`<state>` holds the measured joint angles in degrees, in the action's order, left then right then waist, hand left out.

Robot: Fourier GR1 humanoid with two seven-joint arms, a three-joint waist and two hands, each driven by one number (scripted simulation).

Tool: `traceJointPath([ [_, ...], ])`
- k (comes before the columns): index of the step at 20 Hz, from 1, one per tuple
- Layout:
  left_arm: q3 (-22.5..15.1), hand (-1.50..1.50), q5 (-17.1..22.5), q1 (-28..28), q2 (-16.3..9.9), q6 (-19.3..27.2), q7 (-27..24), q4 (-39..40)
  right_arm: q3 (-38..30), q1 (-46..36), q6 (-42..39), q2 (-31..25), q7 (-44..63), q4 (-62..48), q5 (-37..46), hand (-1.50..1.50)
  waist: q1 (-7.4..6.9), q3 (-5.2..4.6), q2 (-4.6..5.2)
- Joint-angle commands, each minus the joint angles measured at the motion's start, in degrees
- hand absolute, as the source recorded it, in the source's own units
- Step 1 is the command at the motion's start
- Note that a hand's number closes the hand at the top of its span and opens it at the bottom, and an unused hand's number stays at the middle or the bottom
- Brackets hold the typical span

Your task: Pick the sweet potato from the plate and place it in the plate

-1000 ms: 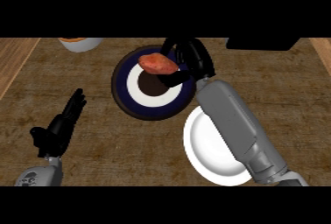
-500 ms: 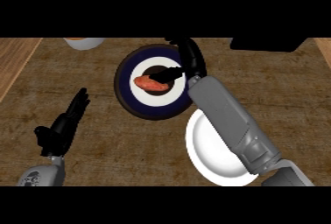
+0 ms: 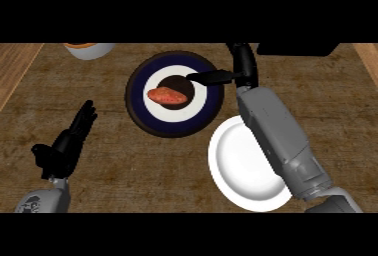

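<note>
Two plates lay on the brown counter [image 3: 103,90]; the sweet potato [image 3: 165,95] rested at the dark plate's [image 3: 140,107] black centre, the white plate [image 3: 240,165] just beside it; the right hand [image 3: 240,65] hovered right of the potato, thumb and fingers apart, touching nothing; the left hand [image 3: 66,142] rested open, fingers straight; the potato looked stiff, lumpy, fairly light, probably best pinched across its narrow middle.

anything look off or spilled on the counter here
Nothing stands out. The sweet potato lies whole at the centre of the dark-rimmed plate, the white plate sits flat beside it, and nothing is spilled. The right hand reaches over the dark plate's rim.
</note>
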<state>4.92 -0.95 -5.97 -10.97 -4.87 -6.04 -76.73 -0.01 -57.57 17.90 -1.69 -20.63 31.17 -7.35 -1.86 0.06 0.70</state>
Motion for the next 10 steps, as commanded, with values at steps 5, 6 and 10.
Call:
traceJointPath([
  [5, -1.15, 0.0, -0.7, 2.74, 0.67, 0.0, 0.29, -3.05, -8.2, 4.19, -17.19, -9.0, -12.89, -8.83, -5.95, -1.5, -0.3, 0.03, 0.06],
  [6, -0.24, 0.0, -0.63, 0.68, 0.37, 0.41, 0.2, -1.09, -8.31, 5.65, -19.38, -10.2, -15.79, -9.64, -5.71, -1.5, -0.11, 0.03, 0.18],
  [10, -1.25, 0.0, -0.9, 2.04, 0.86, -0.78, -1.54, -0.21, -7.79, 6.49, -26.1, -15.26, -20.92, -14.5, -3.58, -1.5, -0.73, 0.06, 0.49],
])
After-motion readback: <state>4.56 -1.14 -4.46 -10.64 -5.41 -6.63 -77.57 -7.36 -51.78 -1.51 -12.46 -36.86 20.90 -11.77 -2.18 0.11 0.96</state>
